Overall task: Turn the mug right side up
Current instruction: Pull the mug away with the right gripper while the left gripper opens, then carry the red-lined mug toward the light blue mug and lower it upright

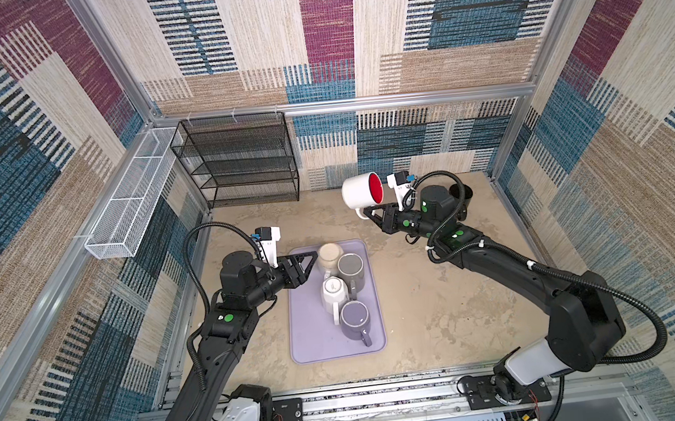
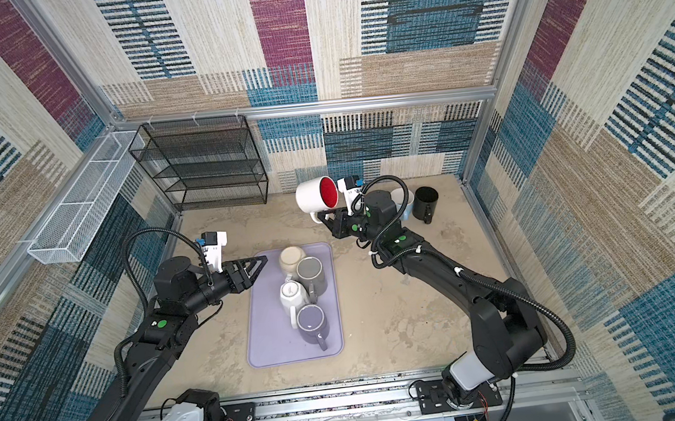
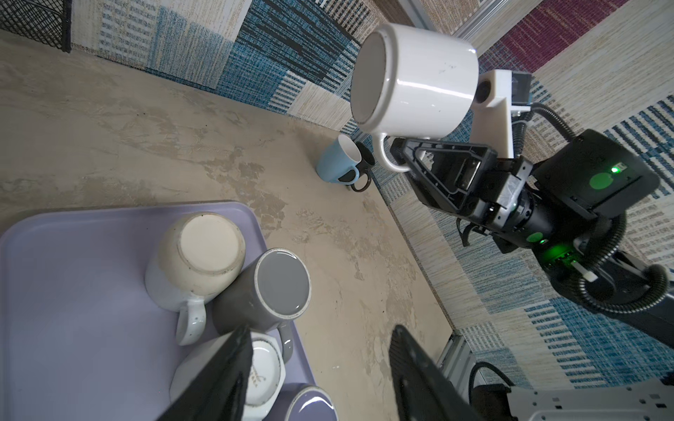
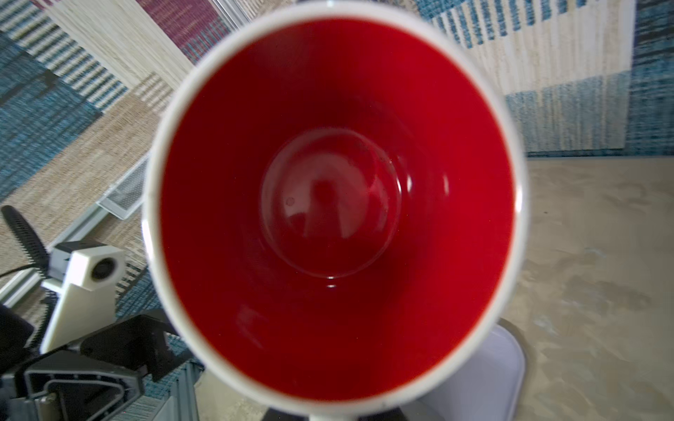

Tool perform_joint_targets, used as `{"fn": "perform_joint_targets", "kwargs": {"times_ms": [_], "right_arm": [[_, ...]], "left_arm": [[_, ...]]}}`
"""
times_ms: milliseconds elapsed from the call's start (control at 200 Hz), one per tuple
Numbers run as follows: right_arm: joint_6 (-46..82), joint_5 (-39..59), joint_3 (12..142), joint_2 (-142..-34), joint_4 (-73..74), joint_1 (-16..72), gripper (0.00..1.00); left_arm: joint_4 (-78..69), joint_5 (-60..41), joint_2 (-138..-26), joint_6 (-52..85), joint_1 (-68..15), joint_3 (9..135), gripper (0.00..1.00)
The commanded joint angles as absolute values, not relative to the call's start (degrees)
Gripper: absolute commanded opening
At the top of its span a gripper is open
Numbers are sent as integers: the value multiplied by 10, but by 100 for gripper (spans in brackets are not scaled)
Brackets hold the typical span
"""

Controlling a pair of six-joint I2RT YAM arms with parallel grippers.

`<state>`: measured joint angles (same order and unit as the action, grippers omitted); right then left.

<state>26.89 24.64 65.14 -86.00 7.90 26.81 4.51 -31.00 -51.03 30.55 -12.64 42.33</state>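
White mug (image 1: 357, 193), a smooth glazed cylinder, hangs on its side in the air over the mottled beige table (image 1: 441, 315). In both top views it sits far of centre, with its red mouth turned right. The right gripper (image 1: 372, 212) is clamped on its looped handle. The left gripper (image 1: 309, 266) hovers at the far left corner of the lilac tray (image 1: 310, 343).

In the left wrist view, its dark fingers (image 3: 219, 382) stand moderately apart around nothing. Below them are a speckled cream mug (image 3: 208, 248), base up, a grey mug (image 3: 281, 284) and a faceted white mug (image 3: 262, 375).

The right wrist view looks straight into the glossy red interior.
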Motion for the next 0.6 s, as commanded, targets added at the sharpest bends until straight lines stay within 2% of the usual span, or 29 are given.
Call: {"fn": "perform_joint_targets", "kwargs": {"times_ms": [0,591], "right_arm": [[211,195,669,-861,26,251,0],[109,28,750,-944,-99,195,0]], "left_arm": [[55,-301,-508,285,-127,430,61],[158,-261,-514,239,-127,462,60]]}}
